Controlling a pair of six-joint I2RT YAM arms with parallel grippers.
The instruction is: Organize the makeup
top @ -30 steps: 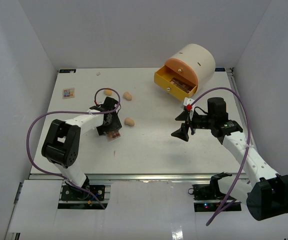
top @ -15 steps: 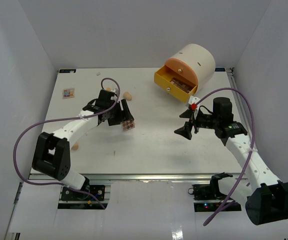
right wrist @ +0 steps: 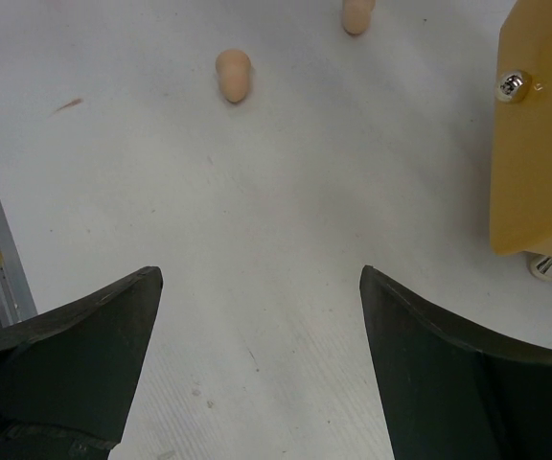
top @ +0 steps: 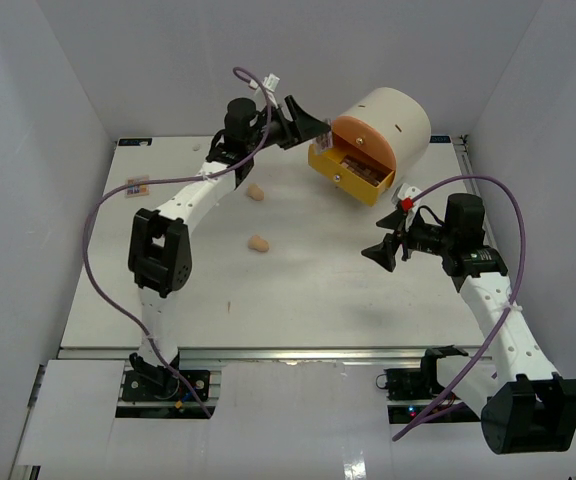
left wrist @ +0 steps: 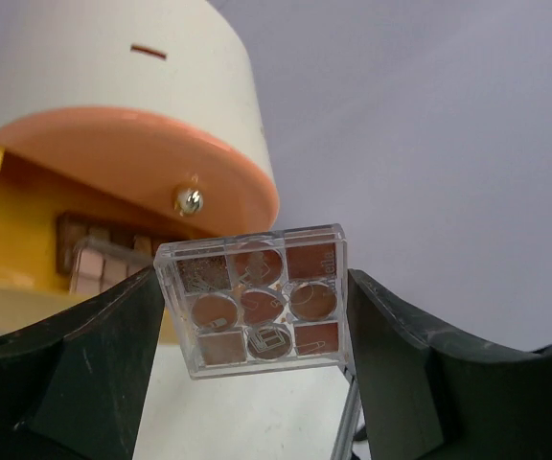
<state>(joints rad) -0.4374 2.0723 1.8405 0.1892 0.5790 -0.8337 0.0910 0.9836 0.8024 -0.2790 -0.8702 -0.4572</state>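
Clamping eyeshadow palette (left wrist: pixel 254 300) by side edges, left pincer (left wrist: pixel 253 309); slightly tilted.

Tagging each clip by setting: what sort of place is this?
Probably a lab robot cell, not a home: plain white walls box in a white table with a metal mounting rail along its near edge.

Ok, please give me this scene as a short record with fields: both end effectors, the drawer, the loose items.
left end effector: shut on eyeshadow palette, held in front of the drawer
right end effector: open, empty, above the table
drawer: open, stored palettes inside
loose on table: two sponges, second palette
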